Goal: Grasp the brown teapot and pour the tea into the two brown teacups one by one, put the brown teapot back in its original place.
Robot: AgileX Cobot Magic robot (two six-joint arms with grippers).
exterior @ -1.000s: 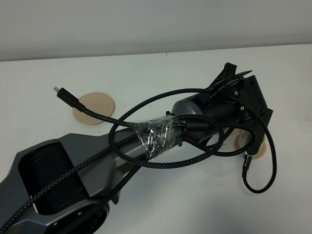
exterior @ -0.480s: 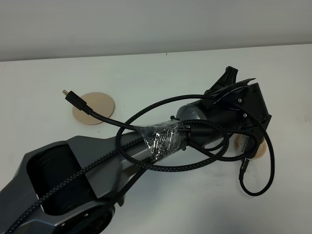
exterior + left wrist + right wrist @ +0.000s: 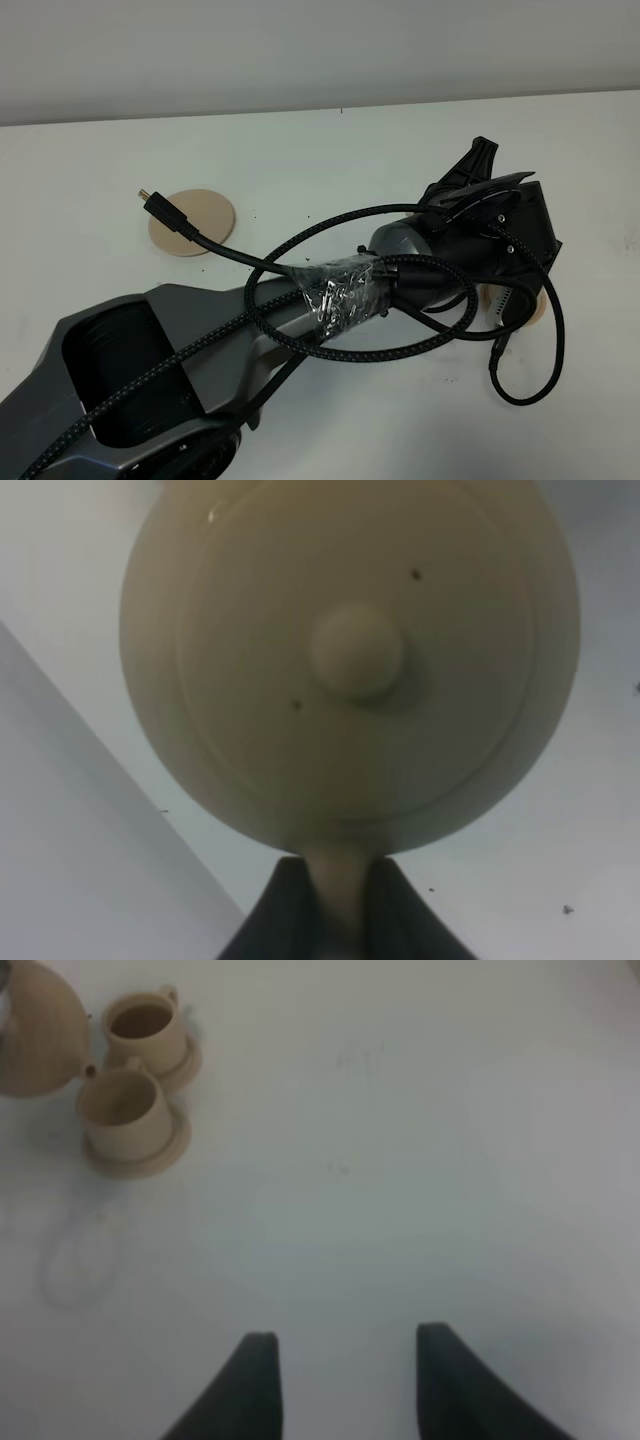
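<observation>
Brown teapot (image 3: 350, 660), the pale tan matte squat one with the knobbed lid, is off its flat round tan saucer (image 3: 192, 222) and held up in your left gripper (image 3: 338, 905), whose jaws are clamped on the loop handle. In the right wrist view its spout sits just above the nearer small tan teacup (image 3: 122, 1110). The farther small tan teacup (image 3: 145, 1025) looks darker inside, possibly already filled, but no stream shows, so you cannot count either pour as done. Returning the teapot to the bare saucer is still left. Your right gripper (image 3: 340, 1360) hangs spread and empty over the white table (image 3: 450, 1160). Against a second ago, the left wrist has crept a little rightward over the cups, and the loose black cable end (image 3: 160, 207) has swung closer to the saucer.
</observation>
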